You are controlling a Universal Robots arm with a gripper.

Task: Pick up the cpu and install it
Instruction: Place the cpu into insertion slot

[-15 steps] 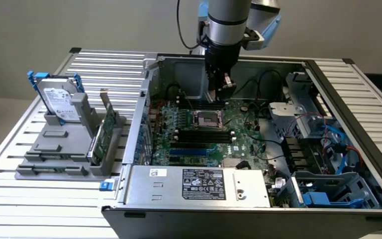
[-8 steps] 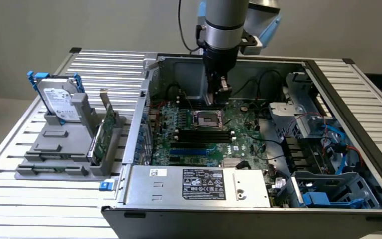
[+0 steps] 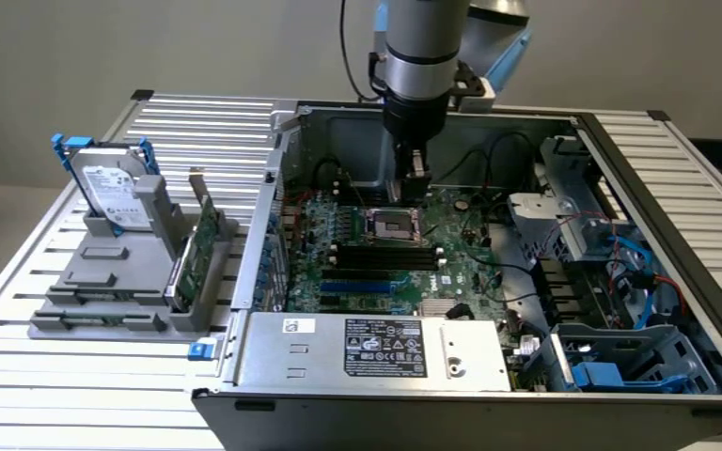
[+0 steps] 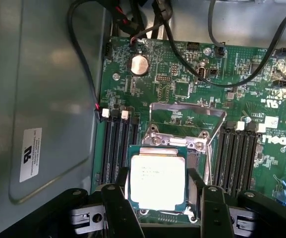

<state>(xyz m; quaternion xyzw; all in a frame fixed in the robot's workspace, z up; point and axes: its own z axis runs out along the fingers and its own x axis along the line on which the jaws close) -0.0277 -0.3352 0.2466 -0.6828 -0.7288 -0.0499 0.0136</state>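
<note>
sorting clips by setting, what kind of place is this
Probably a robotics bench for computer assembly: open computer case on a slatted table, fixture holding a hard drive, robot arm over the motherboard.

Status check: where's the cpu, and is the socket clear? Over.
Gripper closed on the cpu, over the socket. Retention frame up. Nothing across the socket.

Open-topped case point(image 3: 662, 132). In the exterior view, around the CPU socket point(image 3: 393, 224): side wall point(image 3: 272, 202) at nine o'clock, drive cage point(image 3: 547, 218) at three, black cables point(image 4: 171, 37) at one, memory slots point(image 3: 386, 256) at six. Overhead, the gripper point(image 4: 158, 182) clasps the cpu point(image 4: 157, 171).
</note>
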